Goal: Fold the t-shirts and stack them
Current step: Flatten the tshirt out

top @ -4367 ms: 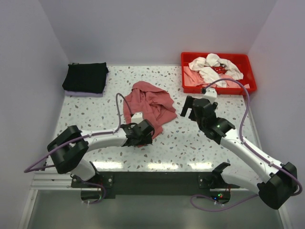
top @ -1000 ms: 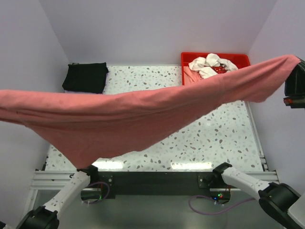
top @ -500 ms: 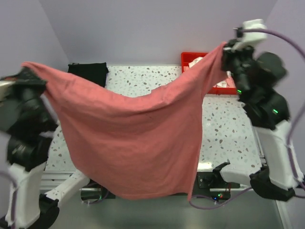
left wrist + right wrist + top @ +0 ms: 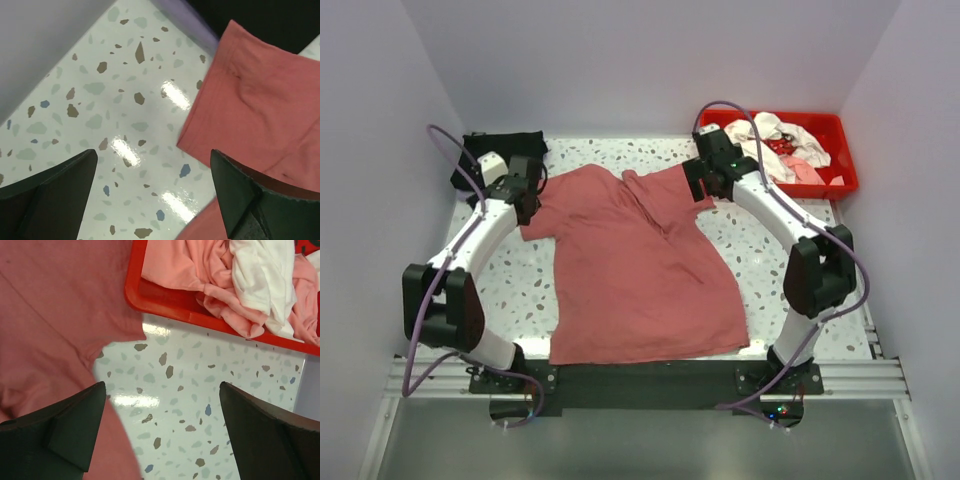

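Jaws wide and empty, left gripper and right gripper hung beside a dusty brick-red cloth t-shirt, seemingly spread flat; folding required fresh edge grips.

No readable text, label, brand, number or sign can be made out anywhere in these views, tbh.

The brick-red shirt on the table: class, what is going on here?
The brick-red t-shirt lies spread on the table, not yet folded. The left gripper and right gripper hang open by its sleeves, holding nothing. A folded black t-shirt sits at the far left corner; white and pink shirts are heaped in the red tray at far right.
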